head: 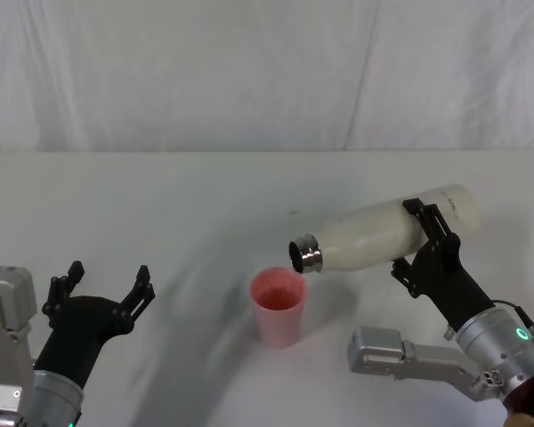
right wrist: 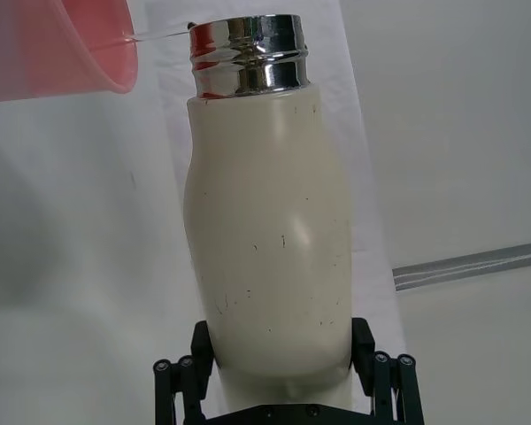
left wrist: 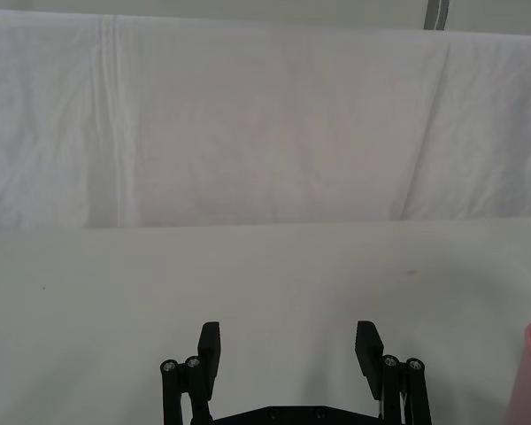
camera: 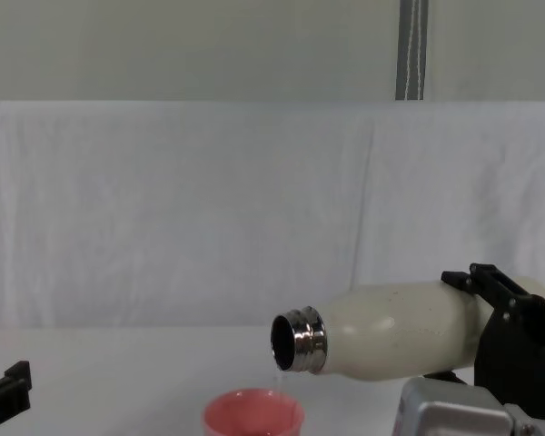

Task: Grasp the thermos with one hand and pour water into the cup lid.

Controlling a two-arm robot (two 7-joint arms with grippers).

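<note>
The cream-white thermos [head: 383,236] is tipped nearly on its side, steel neck pointing left and slightly down, just above the rim of the pink cup lid [head: 278,306]. My right gripper [head: 424,238] is shut on the thermos around its lower body. In the right wrist view a thin stream of water runs from the thermos [right wrist: 265,230] neck toward the cup lid [right wrist: 62,49]. The chest view shows the thermos [camera: 391,331] mouth over the cup lid [camera: 252,413]. My left gripper [head: 107,286] rests open at the near left, well apart from the cup, its fingers [left wrist: 210,347] with nothing between them.
A white cloth hangs as a backdrop behind the table. A grey metal block of the right arm [head: 400,351] is held above the table, right of the cup lid.
</note>
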